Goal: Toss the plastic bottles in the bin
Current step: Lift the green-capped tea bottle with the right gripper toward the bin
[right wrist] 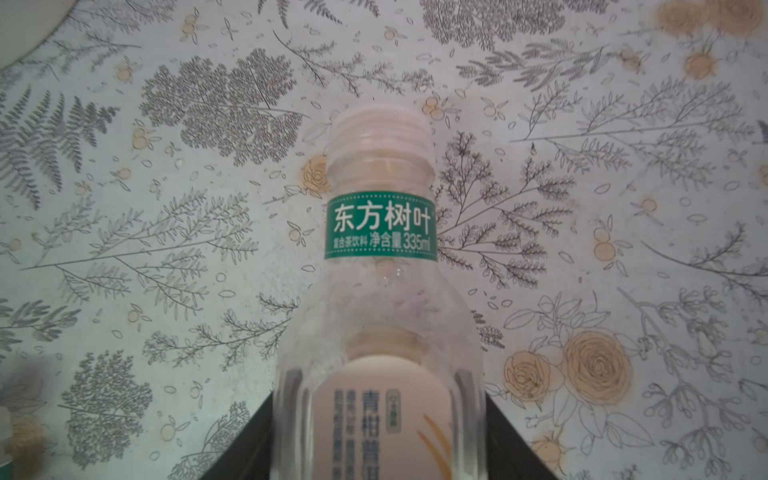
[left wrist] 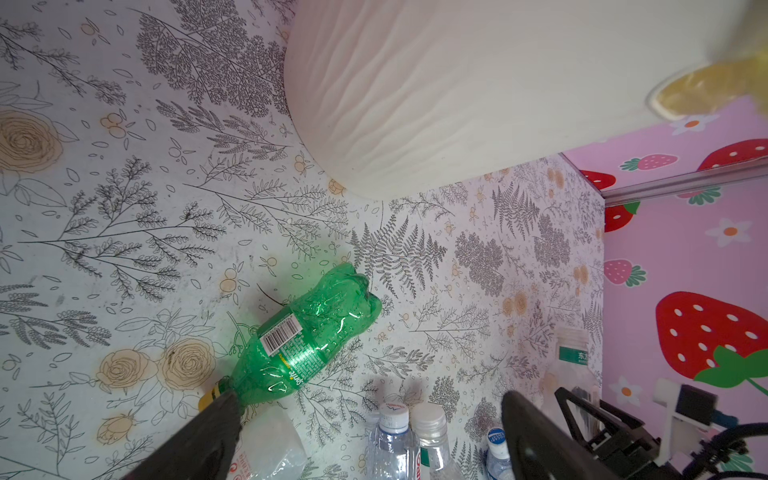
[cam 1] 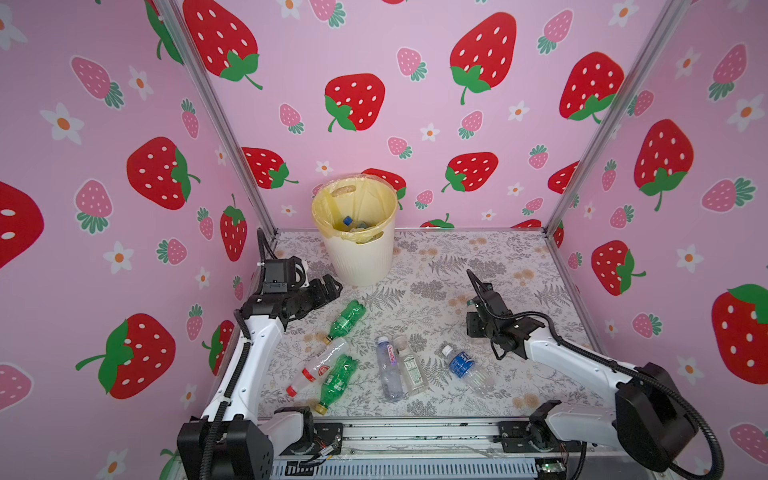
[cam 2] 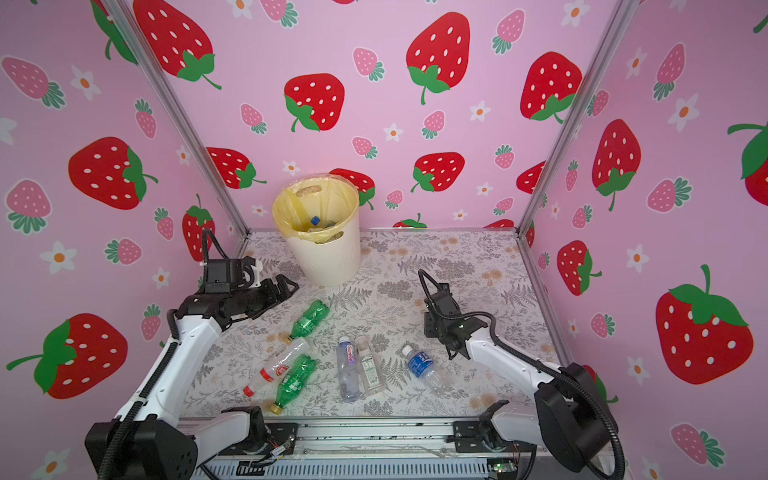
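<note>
My right gripper is shut on a clear plastic bottle with a green neck band and a cream label. Its neck points away from the jaws, over the floral table. Both top views show this gripper right of centre, and it hides the held bottle. My left gripper stands open and empty beside the bin, above a green bottle. Several more bottles lie near the front: a red-labelled one, a second green one and a blue-labelled one.
The cream bin has a yellowish liner and holds bottles, one with a blue cap. Two clear bottles lie side by side at front centre. Strawberry-print walls and metal posts close in the table on three sides.
</note>
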`<act>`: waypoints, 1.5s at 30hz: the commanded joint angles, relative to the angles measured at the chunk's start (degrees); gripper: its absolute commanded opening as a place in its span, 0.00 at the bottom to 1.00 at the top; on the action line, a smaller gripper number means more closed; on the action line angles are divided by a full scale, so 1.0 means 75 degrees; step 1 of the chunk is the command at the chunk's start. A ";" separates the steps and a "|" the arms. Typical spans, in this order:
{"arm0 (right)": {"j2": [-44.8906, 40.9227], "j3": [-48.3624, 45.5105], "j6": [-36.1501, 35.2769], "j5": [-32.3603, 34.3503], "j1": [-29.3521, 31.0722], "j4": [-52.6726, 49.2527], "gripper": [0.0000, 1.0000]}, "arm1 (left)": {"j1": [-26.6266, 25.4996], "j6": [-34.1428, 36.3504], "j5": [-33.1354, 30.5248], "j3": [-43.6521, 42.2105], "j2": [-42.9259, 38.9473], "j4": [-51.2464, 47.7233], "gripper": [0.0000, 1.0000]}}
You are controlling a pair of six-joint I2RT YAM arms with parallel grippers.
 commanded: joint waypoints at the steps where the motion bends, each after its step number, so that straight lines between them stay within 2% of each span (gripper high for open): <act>1: 0.0169 0.0645 -0.0287 0.0076 -0.0033 0.0049 0.54 | 0.0005 0.0039 -0.0055 0.0074 -0.0123 -0.0049 0.99; 12: 0.0921 0.2742 -0.0859 -0.1174 -0.0031 0.0439 0.53 | 0.0019 0.0026 -0.0045 0.0069 -0.0089 -0.0042 0.99; 22: 0.1624 0.4505 -0.0833 -0.1990 -0.0016 0.0607 0.53 | 0.0023 0.0027 -0.0057 0.0066 -0.0075 -0.0047 0.99; 35: 0.2744 0.7208 -0.1168 -0.2293 0.0328 0.0074 0.53 | 0.0025 0.0050 -0.0037 0.0069 -0.0066 -0.0029 0.99; 40: 0.3356 0.8579 -0.1710 -0.1865 0.0656 -0.0501 0.53 | 0.0027 0.0027 -0.0027 0.0072 -0.0054 -0.0001 0.99; 45: 0.3715 0.9222 -0.1760 -0.2144 0.0774 -0.0349 0.53 | 0.0045 0.0027 0.0048 0.0084 0.0026 -0.0003 1.00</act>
